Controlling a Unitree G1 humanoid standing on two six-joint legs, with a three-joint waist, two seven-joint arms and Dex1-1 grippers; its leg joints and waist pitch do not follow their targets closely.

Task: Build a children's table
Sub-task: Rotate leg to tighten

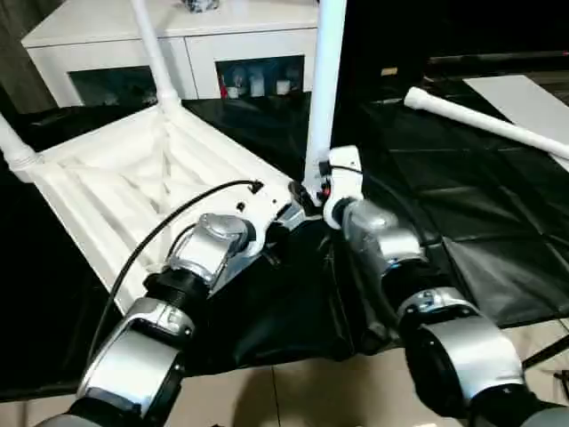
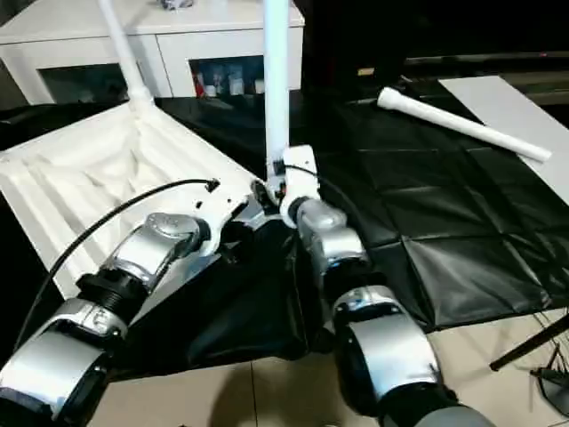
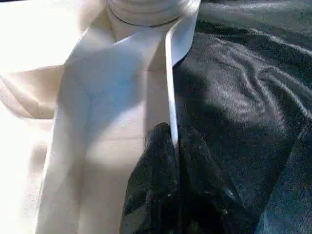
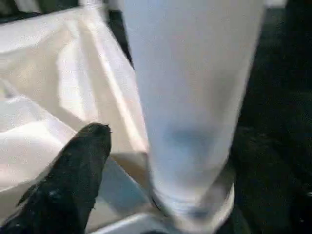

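Black cloth [image 1: 462, 222] underlies work. Left gripper [image 3: 170, 185] pinches table [image 1: 116, 187] rim, steadying inverted top. Right gripper [image 1: 316, 191]: one finger [image 4: 73, 180] beside upright leg [image 1: 327, 80], grip unclear. Likely screwing in third leg; next: twist home. Beyond right gripper, spare leg [image 1: 489, 120].

Upright legs [image 1: 325, 89] crowd the upturned table top [image 1: 116, 182]; the black cloth [image 1: 462, 213] rightward lies open.
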